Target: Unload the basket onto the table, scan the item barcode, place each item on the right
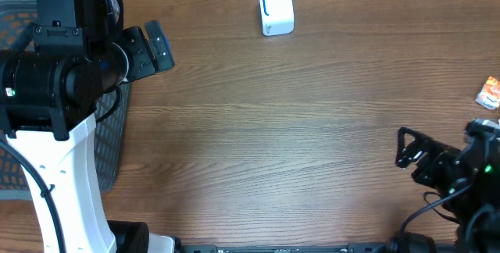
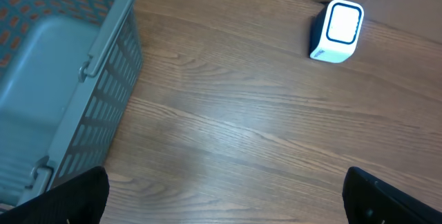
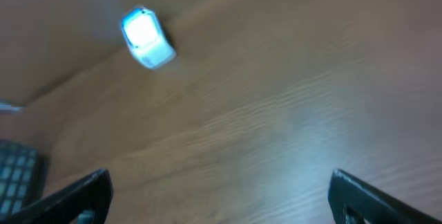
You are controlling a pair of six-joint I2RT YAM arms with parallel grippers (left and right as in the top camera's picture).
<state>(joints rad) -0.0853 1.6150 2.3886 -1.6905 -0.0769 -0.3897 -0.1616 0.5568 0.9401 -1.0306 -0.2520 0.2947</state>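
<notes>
A white barcode scanner [image 1: 276,8] with a blue-lit face stands at the back middle of the wooden table; it also shows as the scanner [image 2: 336,32] in the left wrist view and, blurred, as the scanner [image 3: 146,39] in the right wrist view. A small orange and white packet [image 1: 490,93] lies at the table's right edge, half cut off. My left gripper [image 1: 162,50] hovers open at the back left, nothing between its fingers [image 2: 76,196]. My right gripper [image 1: 402,150] is open and empty at the front right, below the packet.
A grey mesh basket [image 1: 109,151] stands along the left edge under the left arm, and its rim [image 2: 103,44] fills the left of the left wrist view. Bare wooden tabletop [image 1: 273,128] lies between the two arms.
</notes>
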